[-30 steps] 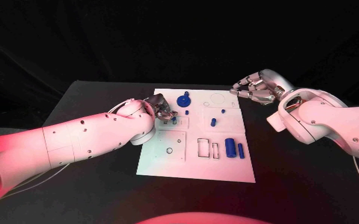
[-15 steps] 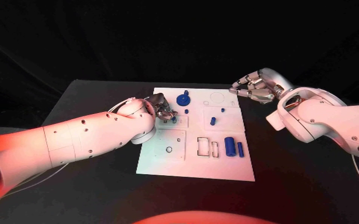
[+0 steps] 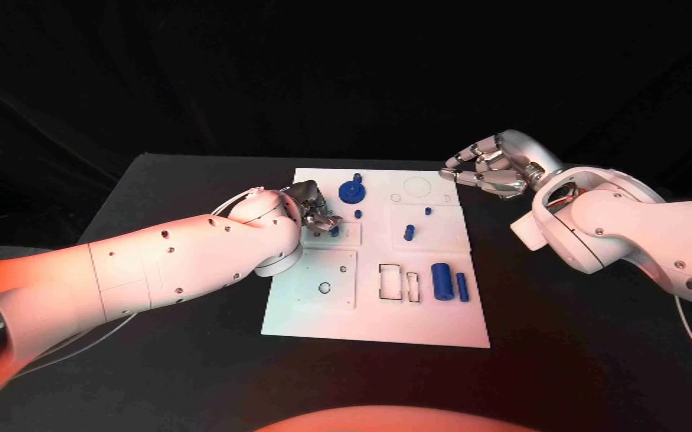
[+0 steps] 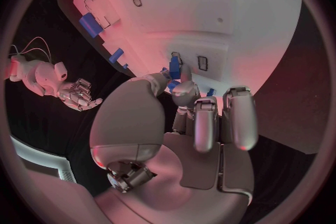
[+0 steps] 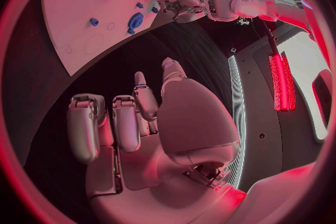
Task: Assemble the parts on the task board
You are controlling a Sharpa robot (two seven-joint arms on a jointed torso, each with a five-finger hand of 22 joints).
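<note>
Black table: left hand [image 3: 310,210] fingers pinch a blue part [image 4: 174,68]; right hand [image 3: 490,174] fingers curled, holding nothing.

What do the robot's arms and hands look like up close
Both arms are smooth white shells with small dark holes. The left hand and the right hand are silver metal with many jointed fingers and rounded pale pads. Thin wires loop beside the left wrist.
</note>
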